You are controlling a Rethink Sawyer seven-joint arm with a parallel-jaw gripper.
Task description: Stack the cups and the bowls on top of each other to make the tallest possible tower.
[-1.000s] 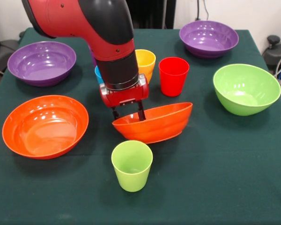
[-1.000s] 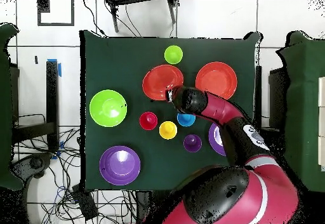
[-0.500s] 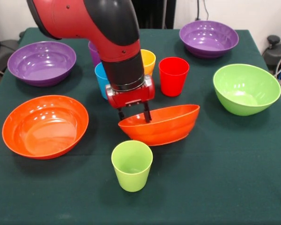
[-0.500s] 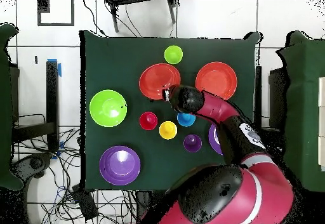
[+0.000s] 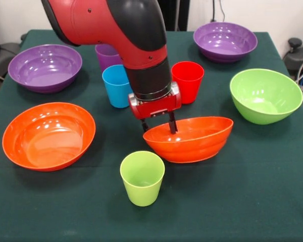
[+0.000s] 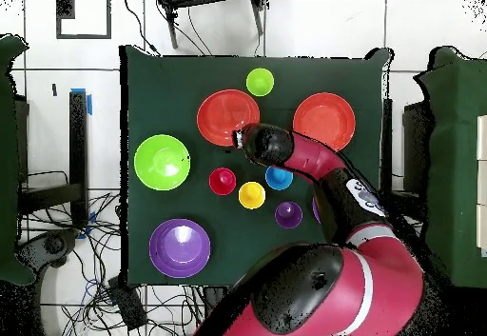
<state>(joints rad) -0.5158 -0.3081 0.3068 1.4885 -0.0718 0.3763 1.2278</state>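
Observation:
My gripper (image 5: 159, 126) is shut on the near-left rim of an orange bowl (image 5: 189, 140), one finger inside and one outside. It holds the bowl almost level, low over the cloth. The bowl is behind and to the right of the light green cup (image 5: 142, 177), which stands upright and alone. In the overhead view the gripper (image 6: 238, 139) grips the held bowl (image 6: 228, 117) below the green cup (image 6: 260, 82). The red cup (image 5: 187, 80), blue cup (image 5: 117, 85) and purple cup (image 5: 107, 54) stand behind the arm. The yellow cup (image 6: 251, 195) shows only from overhead.
A second orange bowl (image 5: 49, 134) sits at the left. There are purple bowls at the back left (image 5: 45, 67) and back right (image 5: 225, 40). A light green bowl (image 5: 265, 95) is at the right. The table has a dark green cloth (image 5: 252, 201).
My gripper has carried the orange bowl to the right in the front view, away from above the green cup. The bowl was tilted and is still tilted. The cups stayed put.

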